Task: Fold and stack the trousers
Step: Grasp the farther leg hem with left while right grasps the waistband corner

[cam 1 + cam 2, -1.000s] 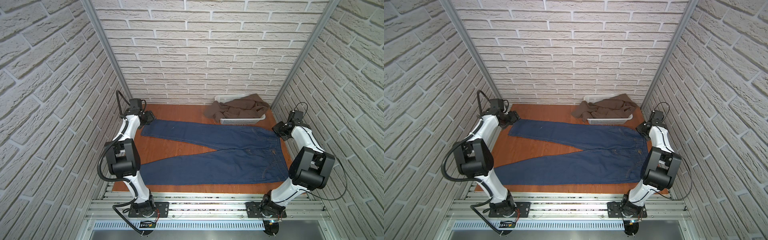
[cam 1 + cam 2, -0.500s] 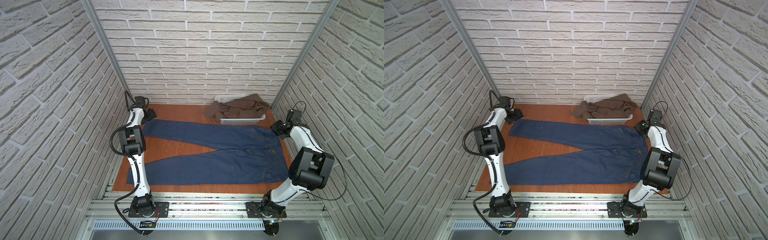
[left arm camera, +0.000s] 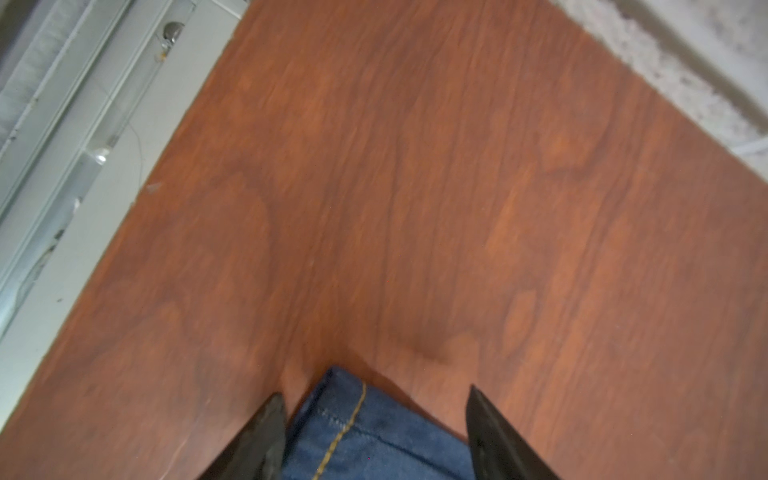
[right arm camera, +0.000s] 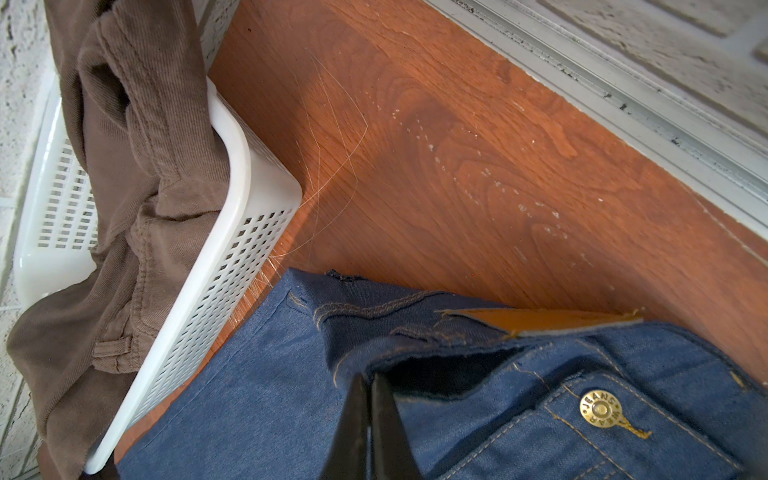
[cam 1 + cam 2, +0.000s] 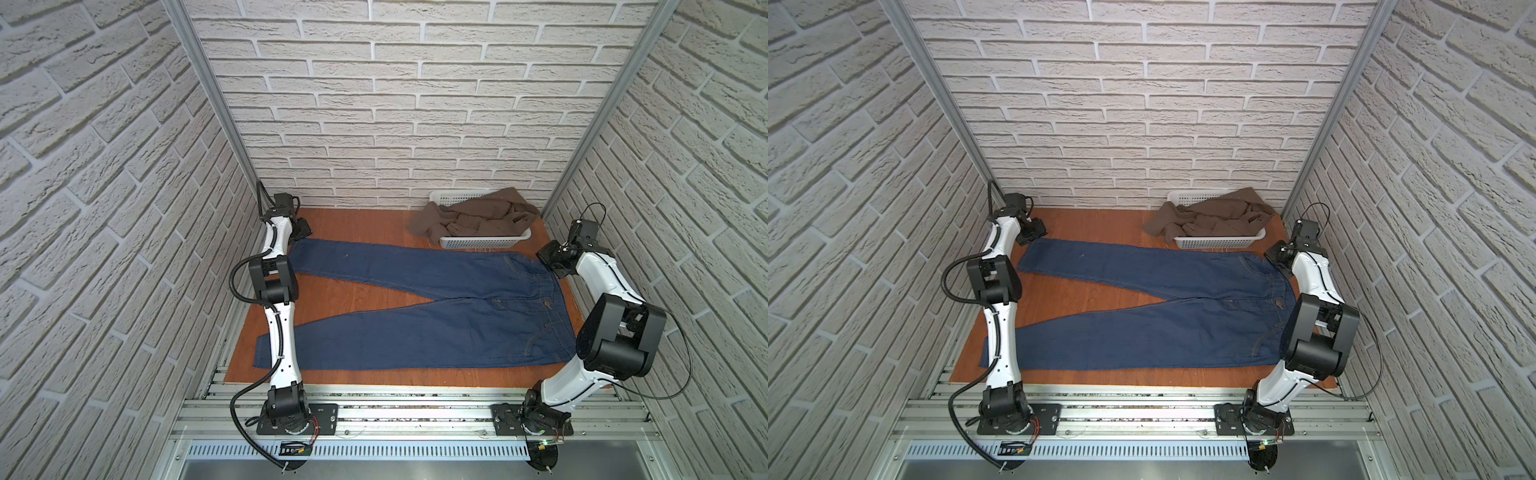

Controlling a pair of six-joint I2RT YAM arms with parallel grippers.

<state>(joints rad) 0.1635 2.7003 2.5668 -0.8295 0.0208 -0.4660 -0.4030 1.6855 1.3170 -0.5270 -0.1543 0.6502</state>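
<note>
1. Left wrist view: shows the left gripper (image 3: 374, 392) spread wide, one black finger (image 3: 262, 444) on each side of a hem corner of the trousers (image 3: 374, 446), straddling the denim without pinching it. Shows the bare wooden table (image 3: 415, 166) beyond.
2. Right wrist view: shows the right gripper (image 4: 370, 380) pressed together on the rim of the front waistband, pinching the denim there. Shows the metal button (image 4: 600, 409) and the tan leather patch (image 4: 540, 320) close by.
3. In both top views: shows the trousers flat and unfolded on the table, waistband at 3 o'clock, legs forking toward 9 o'clock, far hem at 10 o'clock, near hem at 8 o'clock.
4. Puts the left gripper at 10 o'clock on the far hem, the right gripper at 2 o'clock on the far waistband corner.
5. Shows a white basket (image 5: 482, 242) at 1 o'clock, just beyond the far leg, a brown garment (image 5: 478, 218) spilling over its rim.
</note>
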